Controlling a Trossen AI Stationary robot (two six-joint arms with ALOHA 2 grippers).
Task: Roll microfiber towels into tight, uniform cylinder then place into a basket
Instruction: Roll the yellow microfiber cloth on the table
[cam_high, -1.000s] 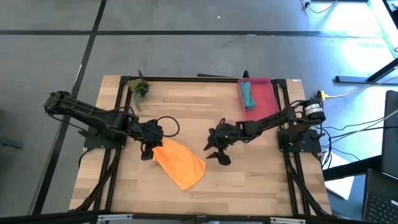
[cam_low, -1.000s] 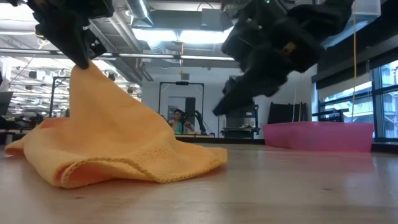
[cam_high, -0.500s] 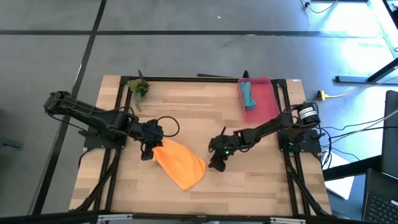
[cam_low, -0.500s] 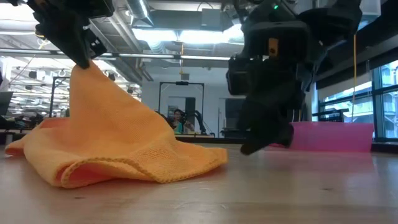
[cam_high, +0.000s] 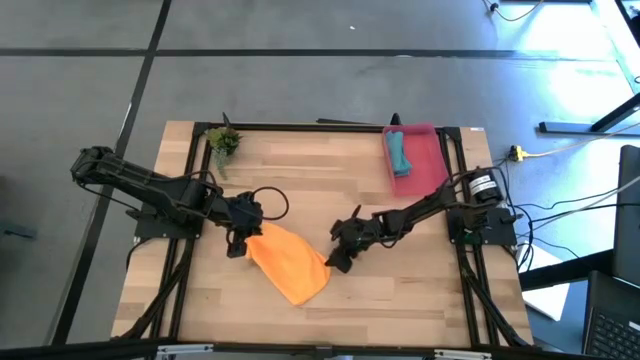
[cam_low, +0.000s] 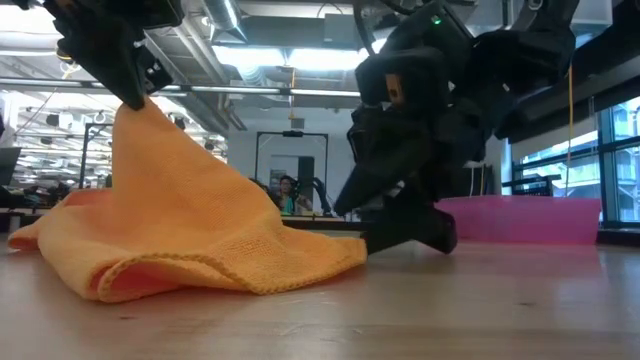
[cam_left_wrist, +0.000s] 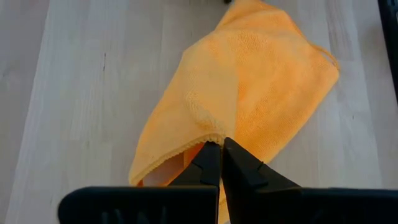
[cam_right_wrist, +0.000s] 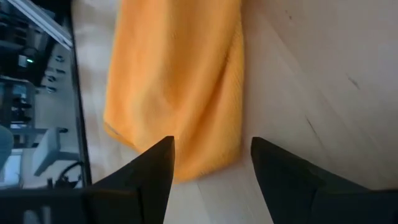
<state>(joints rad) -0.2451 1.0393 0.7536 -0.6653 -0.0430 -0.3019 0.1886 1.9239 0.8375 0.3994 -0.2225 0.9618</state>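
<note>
The orange towel (cam_high: 290, 262) lies in a loose heap at the table's middle, its lower folds on the wood. My left gripper (cam_high: 241, 240) is shut on its raised left end (cam_low: 130, 110). My right gripper (cam_high: 336, 258) stands open just above the table at the towel's right end (cam_right_wrist: 180, 87), one finger on either side of that end's far corner; I see no touch. The teal towel (cam_high: 398, 152) lies rolled in the pink basket (cam_high: 428, 165) at the far right. My left gripper pinches the orange towel's hemmed edge (cam_left_wrist: 208, 139) between its two shut fingers, slanting down from the table's left. That edge is lifted like a tent peak (cam_low: 135, 112). The cloth slopes down from it, and the rest lies slack on the table.
A small green plant (cam_high: 223, 142) stands at the far left corner. Bare wood lies near the front edge (cam_high: 400, 300) and between the towel and the basket. Black frame rails run along the table's left and right sides.
My right gripper has come down and toward the table's left, up to the orange towel's right end, rolling its wrist on the way; its fingers stay open. The towel and my left gripper have kept still.
</note>
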